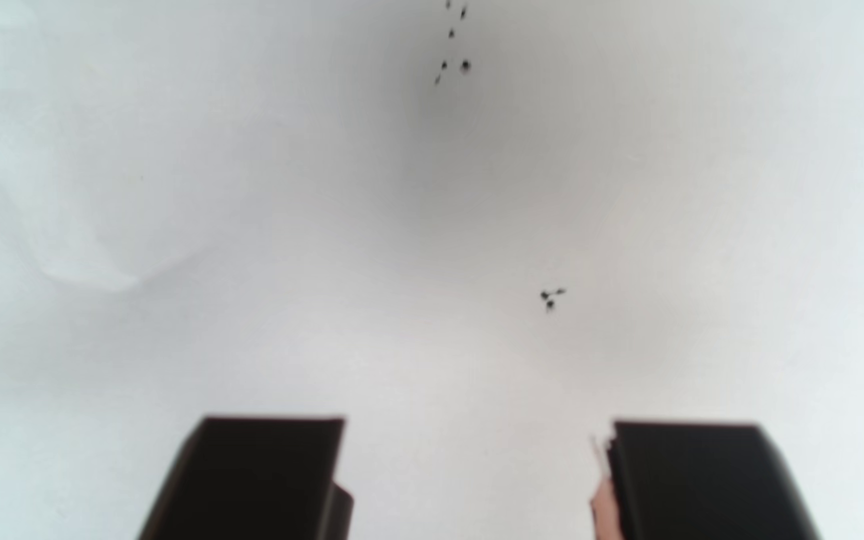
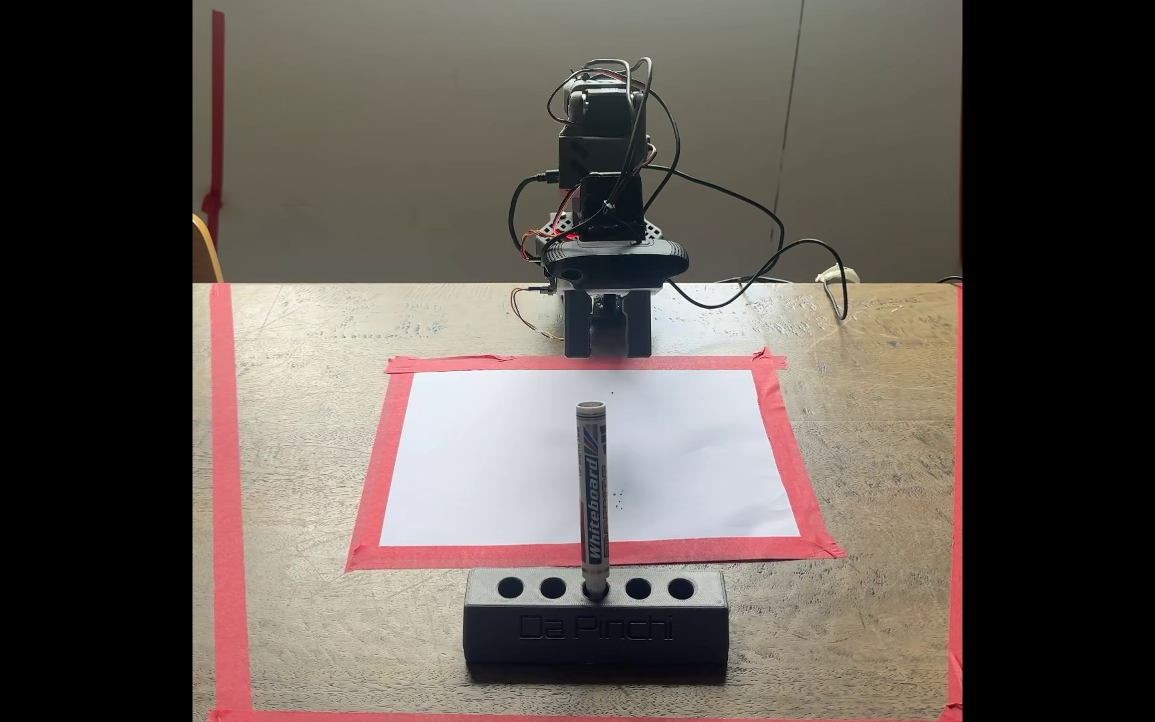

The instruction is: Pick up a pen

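The jaws stand apart with a wide gap and nothing between them. In the wrist view the gripper (image 1: 476, 431) shows as 2 dark, blocky fingers (image 1: 263, 477) poking up from the bottom edge, over blurry white paper (image 1: 263, 207) with a few small black ink dots (image 1: 550, 298).

The fixed view shows much more — the whole black arm (image 2: 602, 160) with its loose wires, and the gripper (image 2: 607, 350) pointing down at the far edge of the paper (image 2: 491, 451). The paper is slightly creased, held down by pink tape (image 2: 588, 553) on all 4 sides, on a rough wooden table (image 2: 873, 625).

The pen (image 2: 593, 486) stands upright in the middle hole of a black holder (image 2: 595, 632), well apart from the gripper. The holder is a long block with 5 round holes and raised letters on its front. The pen is slim and white-grey — "Whiteboard" runs along it, with red, blue and green stripes near the dark top end.
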You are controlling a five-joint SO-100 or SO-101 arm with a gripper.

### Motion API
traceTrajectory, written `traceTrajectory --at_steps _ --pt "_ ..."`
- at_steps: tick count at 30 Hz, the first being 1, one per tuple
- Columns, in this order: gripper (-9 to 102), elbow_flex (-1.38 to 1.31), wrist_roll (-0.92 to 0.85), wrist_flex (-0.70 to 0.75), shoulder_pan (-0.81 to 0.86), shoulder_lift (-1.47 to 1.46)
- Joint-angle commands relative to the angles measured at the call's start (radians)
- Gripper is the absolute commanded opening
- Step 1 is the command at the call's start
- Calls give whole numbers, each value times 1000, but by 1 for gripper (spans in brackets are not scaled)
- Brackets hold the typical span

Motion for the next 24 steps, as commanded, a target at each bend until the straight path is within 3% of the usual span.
traceTrajectory --at_steps 1,12,24 --pt "100 -155 -6 -100 0 -186" --pt "100 -859 -6 -110 54 -785" --pt "100 -1405 -6 -103 66 -1293"
